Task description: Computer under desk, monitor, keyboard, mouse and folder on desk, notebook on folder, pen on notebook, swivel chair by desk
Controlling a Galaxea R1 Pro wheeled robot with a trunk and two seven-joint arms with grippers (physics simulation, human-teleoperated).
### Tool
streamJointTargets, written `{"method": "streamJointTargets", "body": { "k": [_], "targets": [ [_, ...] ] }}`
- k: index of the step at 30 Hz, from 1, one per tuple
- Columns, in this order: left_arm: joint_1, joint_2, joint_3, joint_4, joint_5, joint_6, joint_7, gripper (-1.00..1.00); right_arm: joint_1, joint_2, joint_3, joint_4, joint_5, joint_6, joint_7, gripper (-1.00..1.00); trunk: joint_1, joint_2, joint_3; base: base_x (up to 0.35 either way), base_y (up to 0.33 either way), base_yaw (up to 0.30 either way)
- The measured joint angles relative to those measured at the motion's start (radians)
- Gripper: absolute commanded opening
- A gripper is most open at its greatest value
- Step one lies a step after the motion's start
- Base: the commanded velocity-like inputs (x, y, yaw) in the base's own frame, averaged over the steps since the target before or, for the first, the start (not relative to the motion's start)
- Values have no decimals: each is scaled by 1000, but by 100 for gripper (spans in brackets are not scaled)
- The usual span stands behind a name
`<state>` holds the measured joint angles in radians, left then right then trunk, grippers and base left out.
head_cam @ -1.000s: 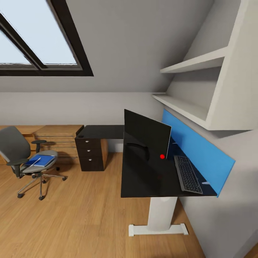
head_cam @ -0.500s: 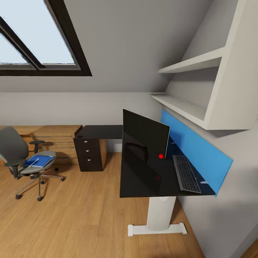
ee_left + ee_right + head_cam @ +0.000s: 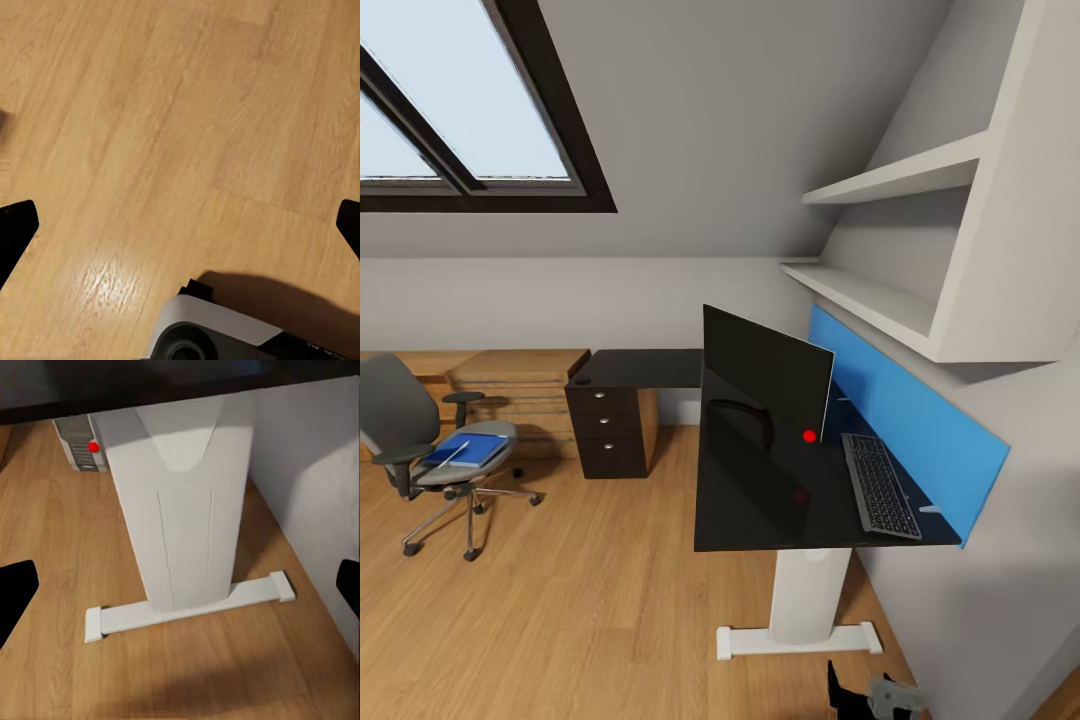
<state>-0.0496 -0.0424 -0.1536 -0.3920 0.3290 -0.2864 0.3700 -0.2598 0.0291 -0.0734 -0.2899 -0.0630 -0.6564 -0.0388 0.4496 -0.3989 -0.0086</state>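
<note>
Right gripper (image 3: pixel 180 585) low, jaws wide apart, aimed at desk (image 3: pixel 180 532) leg; computer (image 3: pixel 79 446) at 11 o'clock. Left gripper (image 3: pixel 180 221) spread, facing floor (image 3: pixel 150 112).

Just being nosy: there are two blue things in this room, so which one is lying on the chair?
The small blue folder, flat on the seat of the grey chair with a pen across it. The other is the long blue panel on the wall behind the desk.

Bright daylight from the skylight (image 3: pixel 460 110), glossy desk (image 3: pixel 760 490) reflections, soft shadows, perhaps slightly blurred edges.
</note>
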Motion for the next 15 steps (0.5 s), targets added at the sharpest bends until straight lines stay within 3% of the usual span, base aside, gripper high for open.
{"method": "streamJointTargets", "body": {
  "k": [2,4,5,7,8,10,11,15],
  "targets": [
    [0,14,1,-1,2,0,0,100,0,-14,-3,-66,-1,35,-15,100,0,0,0,0,0,0],
    [0,30,2,-3,3,-1,0,100,0,-38,-11,-174,-6,139,-37,100,0,0,0,0,0,0],
    [0,36,2,-5,4,-1,0,100,-1,-51,-13,-254,-13,233,-49,100,0,0,0,0,0,0],
    [0,39,2,-7,5,-1,0,100,-1,-60,-15,-346,-23,336,-57,100,0,0,0,0,0,0],
    [0,41,2,-9,5,-1,0,100,-1,-66,-17,-436,-36,433,-61,100,0,0,0,0,0,0],
    [0,41,2,-10,5,-1,0,100,-2,-71,-18,-536,-51,526,-65,100,0,0,0,0,0,0],
    [0,41,2,-11,6,-1,0,100,-3,-74,-20,-620,-65,615,-67,100,0,0,0,0,0,0],
    [0,40,2,-11,6,-1,0,100,-26,-78,-26,-786,-88,841,-69,100,0,0,0,0,0,0]
  ]
}}
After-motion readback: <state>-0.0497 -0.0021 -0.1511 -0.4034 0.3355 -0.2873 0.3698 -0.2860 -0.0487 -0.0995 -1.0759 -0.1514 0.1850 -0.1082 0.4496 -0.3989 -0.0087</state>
